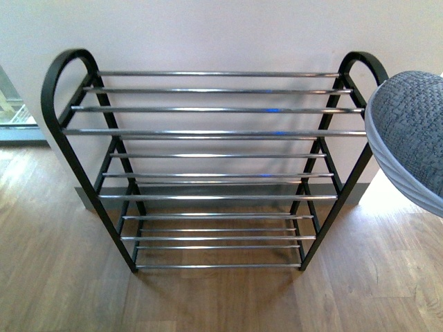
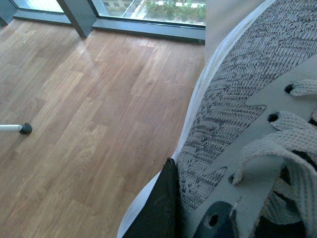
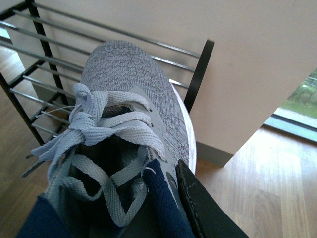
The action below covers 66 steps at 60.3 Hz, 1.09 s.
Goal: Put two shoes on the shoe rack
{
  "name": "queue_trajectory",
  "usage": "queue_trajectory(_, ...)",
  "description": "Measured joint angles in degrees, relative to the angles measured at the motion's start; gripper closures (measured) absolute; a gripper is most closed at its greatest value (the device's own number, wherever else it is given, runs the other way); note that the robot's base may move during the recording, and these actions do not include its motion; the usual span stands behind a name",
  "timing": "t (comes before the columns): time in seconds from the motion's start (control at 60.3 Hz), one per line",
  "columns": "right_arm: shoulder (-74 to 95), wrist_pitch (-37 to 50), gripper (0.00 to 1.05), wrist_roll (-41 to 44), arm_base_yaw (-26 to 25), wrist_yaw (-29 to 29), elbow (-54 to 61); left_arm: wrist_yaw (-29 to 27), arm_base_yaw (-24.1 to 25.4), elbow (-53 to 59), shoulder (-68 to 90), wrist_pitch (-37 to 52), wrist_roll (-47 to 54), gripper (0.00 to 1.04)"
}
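The right gripper (image 3: 179, 198) clasped the grey sneaker (image 3: 133, 94) at its collar, with one black finger (image 3: 200, 206) against the outer side and the toe raised beside the shoe rack (image 1: 208, 131). The left gripper (image 2: 188, 210) likewise pinched the other sneaker (image 2: 237, 84) above the wooden floor (image 2: 89, 109).

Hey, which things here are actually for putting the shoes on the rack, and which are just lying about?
Job: shoe rack; grey sneaker in right pincer; second grey sneaker in left pincer.
Just there: white pole with black tip; window.
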State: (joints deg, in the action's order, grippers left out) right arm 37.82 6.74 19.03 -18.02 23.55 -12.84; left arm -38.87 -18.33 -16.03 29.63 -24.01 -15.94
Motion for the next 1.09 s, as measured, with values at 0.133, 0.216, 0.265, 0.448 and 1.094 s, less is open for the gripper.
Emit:
queue_trajectory(0.133,0.0,0.0,1.03,0.0,0.0,0.0,0.0,0.0,0.0,0.0,0.0,0.0,0.0,1.03)
queue_trajectory(0.216,0.0,0.0,1.03,0.0,0.0,0.0,0.0,0.0,0.0,0.0,0.0,0.0,0.0,1.03)
queue_trajectory(0.265,0.0,0.0,1.03,0.0,0.0,0.0,0.0,0.0,0.0,0.0,0.0,0.0,0.0,1.03)
queue_trajectory(0.448,0.0,0.0,1.03,0.0,0.0,0.0,0.0,0.0,0.0,0.0,0.0,0.0,0.0,1.03)
queue_trajectory(1.094,0.0,0.0,1.03,0.0,0.1,0.5,0.0,-0.6,0.1,0.0,0.0,0.0,0.0,1.03)
